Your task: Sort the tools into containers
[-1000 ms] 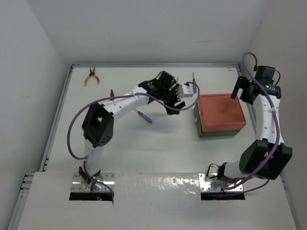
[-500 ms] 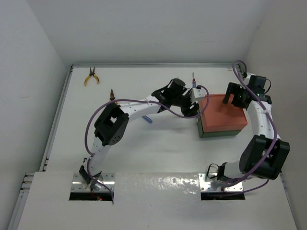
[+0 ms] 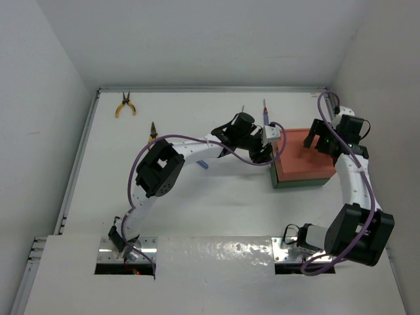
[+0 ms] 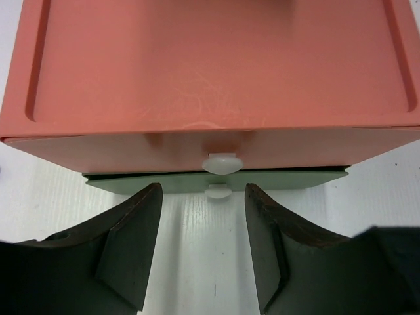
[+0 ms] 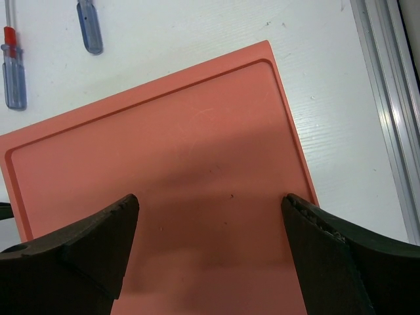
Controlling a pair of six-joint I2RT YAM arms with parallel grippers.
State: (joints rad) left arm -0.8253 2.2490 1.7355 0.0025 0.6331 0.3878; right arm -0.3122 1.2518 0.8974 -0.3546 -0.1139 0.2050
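The orange-red tray [image 3: 304,155] sits stacked on the dark green tray [image 3: 298,183]. My left gripper [image 3: 271,149] is open and empty at the stack's left side. In the left wrist view its fingers [image 4: 134,243] flank two white tabs [image 4: 222,163] on the trays' near wall [image 4: 131,147], short of touching. My right gripper [image 3: 314,140] is open and empty, hovering over the orange-red tray [image 5: 157,164]. One pair of pliers [image 3: 125,105] lies far left. Another pair [image 3: 153,130] lies beside my left arm. Screwdrivers lie at the tray's far corner [image 3: 265,113] and under my left arm [image 3: 203,164]. Two screwdrivers [image 5: 13,75] [image 5: 88,26] show in the right wrist view.
White walls close in the table on the left, back and right. A metal rail [image 5: 387,98] runs along the right edge beside the trays. A thin shaft [image 3: 242,108] pokes out behind my left wrist.
My left gripper has reached right to the left side of the tray stack. My right gripper has swung in from the right to above the orange-red tray.
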